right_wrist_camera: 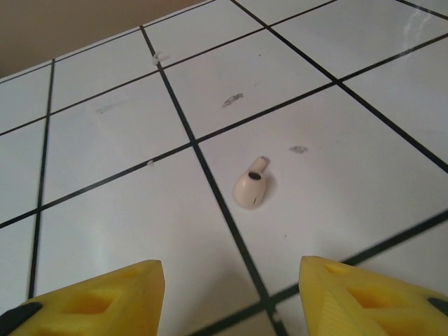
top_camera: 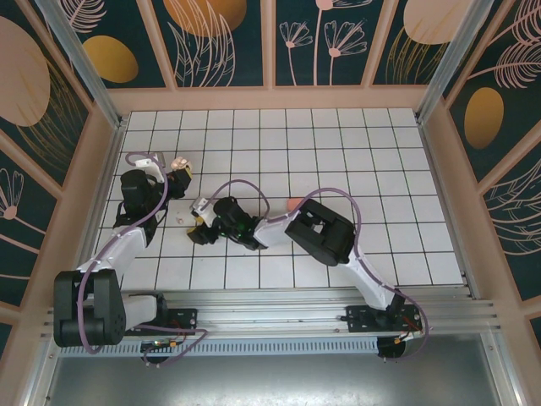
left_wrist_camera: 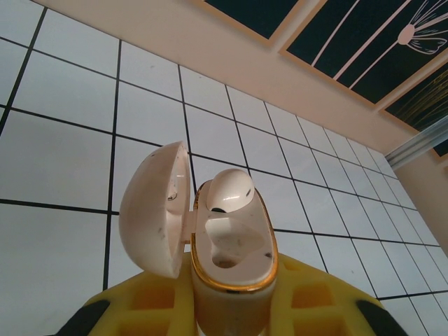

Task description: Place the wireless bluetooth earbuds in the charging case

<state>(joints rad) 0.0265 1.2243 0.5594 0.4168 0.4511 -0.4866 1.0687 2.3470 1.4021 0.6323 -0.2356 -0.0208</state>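
At left, left gripper (left_wrist_camera: 231, 308) clamped on open-lidded charging case (left_wrist_camera: 235, 262), seated earbud (left_wrist_camera: 231, 190) inside. At right, right gripper (right_wrist_camera: 231, 294) spread, empty, just short of loose earbud (right_wrist_camera: 250, 189) on tile (right_wrist_camera: 350, 161) — likely light, slick, rigid; pinch across bulb.

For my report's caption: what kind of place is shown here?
Probably an enclosed robot test cell: white gridded table, patterned wall panels, left arm and right arm bolted at its near edge.
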